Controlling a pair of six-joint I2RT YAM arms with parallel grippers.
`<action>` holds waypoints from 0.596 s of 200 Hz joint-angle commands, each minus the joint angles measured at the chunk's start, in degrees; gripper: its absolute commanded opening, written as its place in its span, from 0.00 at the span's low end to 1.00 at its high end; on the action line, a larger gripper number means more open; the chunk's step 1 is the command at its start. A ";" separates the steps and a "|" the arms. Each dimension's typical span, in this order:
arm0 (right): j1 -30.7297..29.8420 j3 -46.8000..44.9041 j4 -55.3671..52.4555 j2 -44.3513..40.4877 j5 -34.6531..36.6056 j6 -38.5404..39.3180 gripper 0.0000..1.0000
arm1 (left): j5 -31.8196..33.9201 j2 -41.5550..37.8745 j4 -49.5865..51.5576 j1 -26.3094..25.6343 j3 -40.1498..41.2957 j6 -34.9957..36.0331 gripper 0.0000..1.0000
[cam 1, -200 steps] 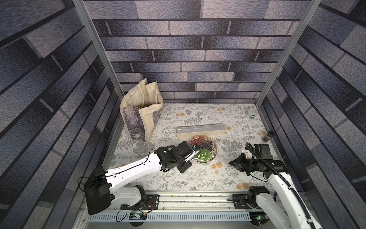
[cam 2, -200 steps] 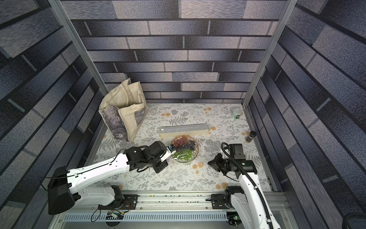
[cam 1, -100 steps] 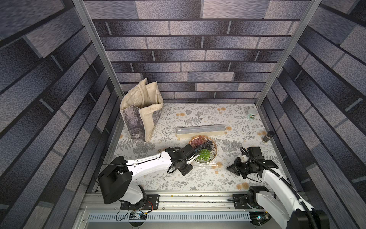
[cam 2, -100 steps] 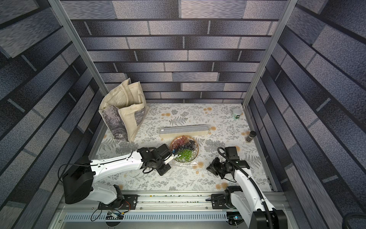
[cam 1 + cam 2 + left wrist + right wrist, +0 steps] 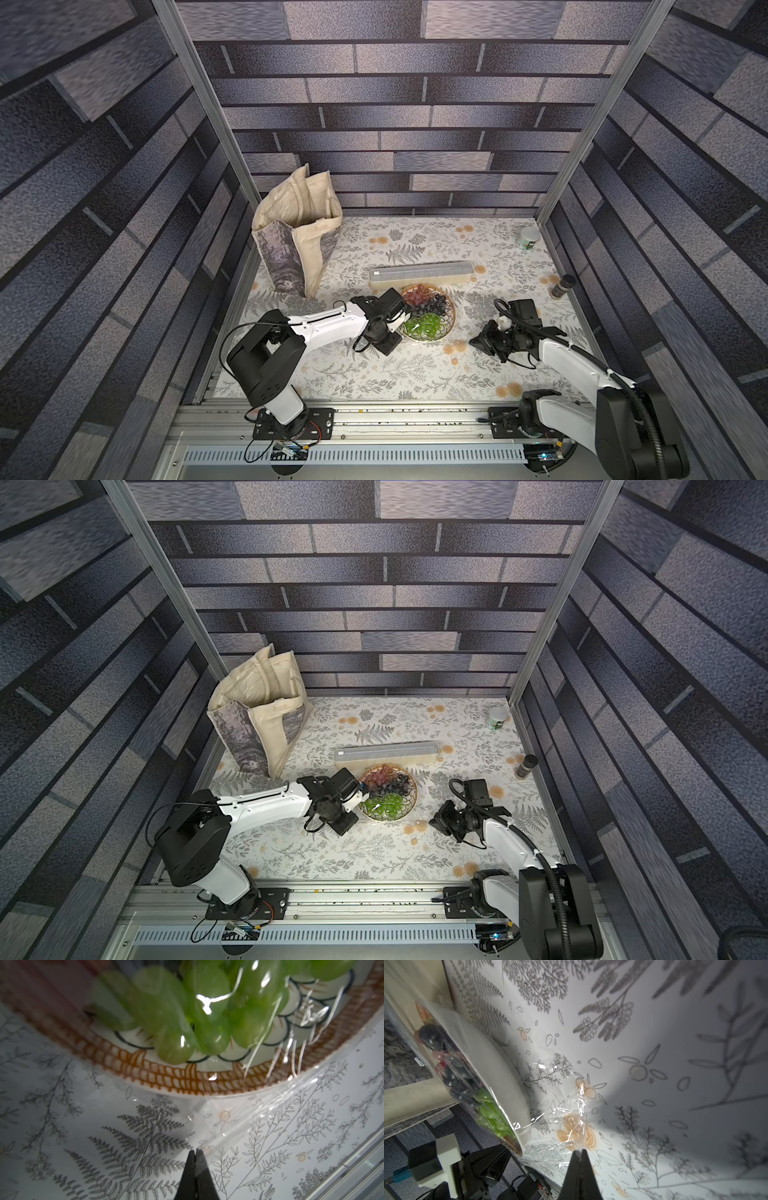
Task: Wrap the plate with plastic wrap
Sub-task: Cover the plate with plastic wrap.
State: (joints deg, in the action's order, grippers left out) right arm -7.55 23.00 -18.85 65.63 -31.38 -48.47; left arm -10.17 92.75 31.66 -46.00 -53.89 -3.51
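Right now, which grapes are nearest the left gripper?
The green grapes, at the plate edge by the left gripper; the red grapes and dark grapes lie farther back.

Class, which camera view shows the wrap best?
Right wrist: the wrap shows crinkled and glossy, stretched from the plate to the shut right gripper. Left wrist shows glints over the grapes and a faint edge; in both top views it is barely visible.

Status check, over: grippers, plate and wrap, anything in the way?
Both shut: left gripper and right gripper each pinch the plastic wrap. Wrap drapes over plate and grapes. The dispenser box lies just behind plate, not blocking.
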 commanded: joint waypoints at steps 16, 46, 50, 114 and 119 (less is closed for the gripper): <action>-0.89 0.44 5.79 3.61 1.10 -1.36 0.00 | -1.67 1.58 1.27 1.32 -2.59 0.10 0.00; -0.98 -0.31 11.86 4.69 1.57 -3.54 0.00 | -0.69 2.61 0.77 2.13 -3.42 0.40 0.00; -1.06 -0.41 13.13 4.96 1.29 -4.07 0.00 | -0.57 2.69 0.77 2.33 -3.65 0.35 0.02; -1.96 0.20 22.91 10.49 -0.12 -7.19 0.00 | 0.68 4.20 -1.01 4.08 -6.33 0.22 0.08; -2.01 0.07 23.76 10.81 -0.24 -7.51 0.00 | 0.68 4.35 -1.07 4.15 -6.52 0.25 0.10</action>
State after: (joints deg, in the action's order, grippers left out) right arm -9.02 23.00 -0.58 75.00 -31.35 -53.91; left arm -10.70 95.92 30.70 -42.63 -58.30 -3.46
